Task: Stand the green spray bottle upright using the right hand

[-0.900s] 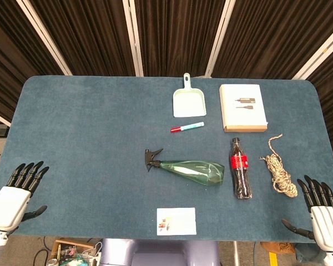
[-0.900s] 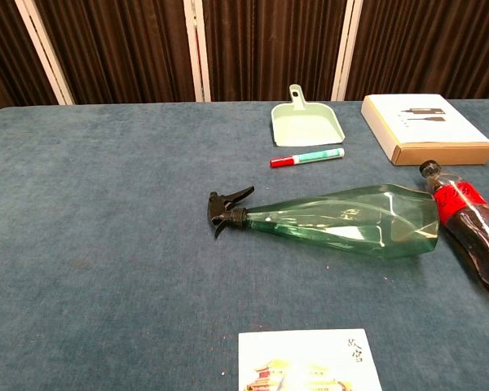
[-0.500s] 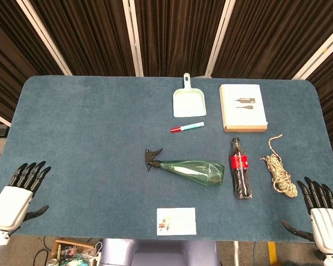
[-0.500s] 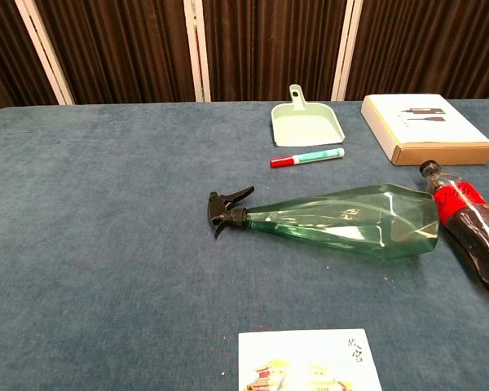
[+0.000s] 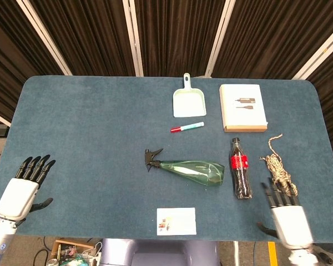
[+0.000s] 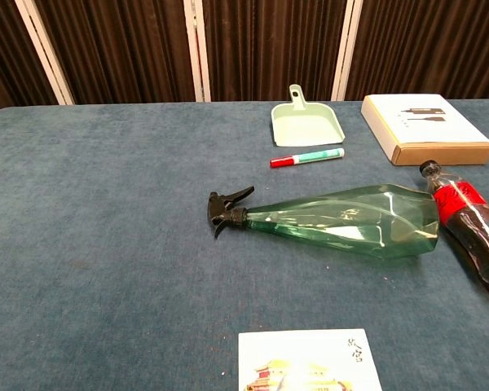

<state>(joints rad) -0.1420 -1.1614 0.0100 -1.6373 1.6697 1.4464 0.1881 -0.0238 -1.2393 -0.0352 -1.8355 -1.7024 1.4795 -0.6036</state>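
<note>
The green spray bottle [image 5: 191, 170] [image 6: 346, 221] lies on its side in the middle of the blue table, its black trigger head [image 5: 153, 157] [image 6: 226, 208] pointing left. In the head view my right hand [image 5: 286, 213] hovers open at the front right of the table, fingers spread, well to the right of the bottle and just right of the cola bottle. My left hand [image 5: 25, 188] is open at the front left edge, far from the bottle. Neither hand shows in the chest view.
A cola bottle [image 5: 240, 169] [image 6: 471, 225] lies just right of the spray bottle's base, with a coil of rope [image 5: 279, 172] beyond it. A marker [image 5: 187, 127], a mint dustpan [image 5: 188, 100] and a flat box [image 5: 243, 107] lie further back. A card [image 5: 176, 221] sits at the front edge.
My right hand has moved left over the table, from the front right corner toward the cola bottle. The left hand has crept slightly forward. The bottle has not moved.
</note>
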